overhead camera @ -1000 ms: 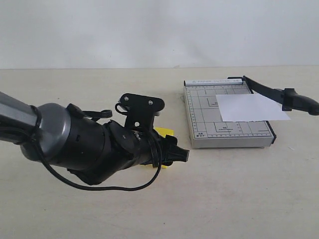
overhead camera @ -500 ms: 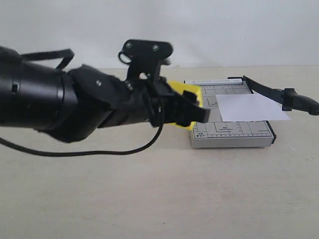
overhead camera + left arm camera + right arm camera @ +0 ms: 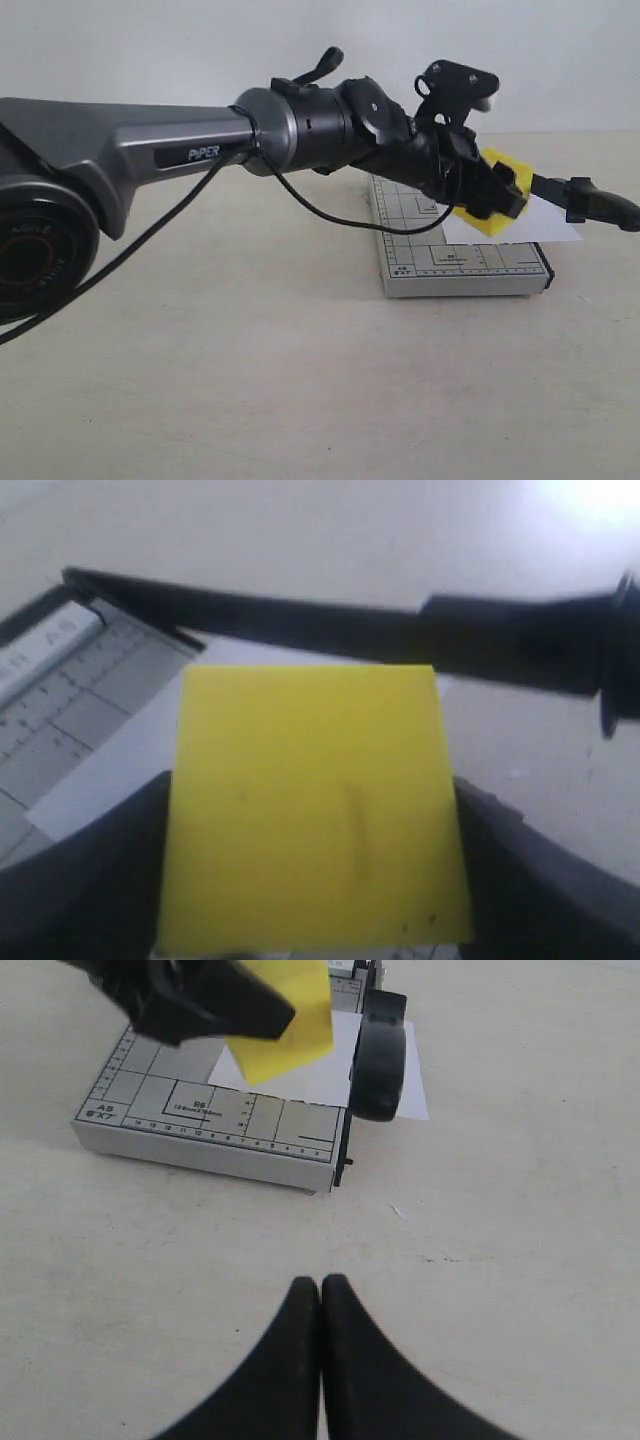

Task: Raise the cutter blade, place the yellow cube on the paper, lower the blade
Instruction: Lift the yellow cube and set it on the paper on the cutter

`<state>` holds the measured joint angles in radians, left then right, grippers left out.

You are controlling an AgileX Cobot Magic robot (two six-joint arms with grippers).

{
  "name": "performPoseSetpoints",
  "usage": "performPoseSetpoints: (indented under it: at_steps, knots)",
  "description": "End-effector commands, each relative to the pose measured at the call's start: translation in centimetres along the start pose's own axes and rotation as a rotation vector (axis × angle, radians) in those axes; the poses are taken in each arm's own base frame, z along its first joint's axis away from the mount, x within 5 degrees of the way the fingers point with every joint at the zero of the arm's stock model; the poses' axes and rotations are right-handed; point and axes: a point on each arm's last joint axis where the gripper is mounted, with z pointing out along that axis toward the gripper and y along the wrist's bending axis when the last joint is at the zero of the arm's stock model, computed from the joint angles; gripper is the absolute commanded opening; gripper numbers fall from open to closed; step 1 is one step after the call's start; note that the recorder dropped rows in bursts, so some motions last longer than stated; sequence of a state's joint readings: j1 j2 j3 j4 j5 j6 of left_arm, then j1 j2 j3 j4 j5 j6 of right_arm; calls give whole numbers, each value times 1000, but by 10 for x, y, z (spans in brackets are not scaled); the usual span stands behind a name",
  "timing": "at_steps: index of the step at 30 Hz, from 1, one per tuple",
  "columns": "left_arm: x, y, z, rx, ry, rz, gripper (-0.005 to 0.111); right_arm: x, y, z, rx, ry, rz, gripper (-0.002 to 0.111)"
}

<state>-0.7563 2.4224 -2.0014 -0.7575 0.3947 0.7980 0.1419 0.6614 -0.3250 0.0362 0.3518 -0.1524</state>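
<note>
My left gripper (image 3: 497, 192) is shut on the yellow cube (image 3: 492, 196) and holds it in the air over the grey gridded board (image 3: 455, 262), just above the white paper (image 3: 545, 226). In the left wrist view the yellow cube (image 3: 312, 805) fills the space between my fingers, with the paper (image 3: 120, 770) under it. The cutter blade (image 3: 580, 196) is raised, its black handle sticking out to the right past the board. My right gripper (image 3: 320, 1290) is shut on nothing above bare table, in front of the board (image 3: 215, 1125); the blade handle (image 3: 378, 1060) points toward it.
The grey board sits on a beige table (image 3: 300, 380). My long left arm (image 3: 200, 150) stretches across the scene from the left edge, with a black cable (image 3: 330, 215) hanging below it.
My left arm has lifted the yellow cube off the table and carried it rightward, from beside the board to above the paper. The blade has stayed raised.
</note>
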Motion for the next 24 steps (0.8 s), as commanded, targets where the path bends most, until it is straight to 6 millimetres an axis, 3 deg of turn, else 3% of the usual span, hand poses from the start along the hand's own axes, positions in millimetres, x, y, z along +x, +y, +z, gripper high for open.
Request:
performPoseSetpoints:
  at_steps: [1,10,16,24]
  knots:
    - [7,6,5,-16,73,83,4,1,0,0,-1,-5,8,0]
    - [-9,16,0,-76,-18,89,4,1,1,0,-10,-4,32,0]
    - [3,20,14,-82,-2,82,4,1,1,0,-12,-4,38,0]
    - [6,20,17,-73,9,81,4,1,1,0,-13,-2,38,0]
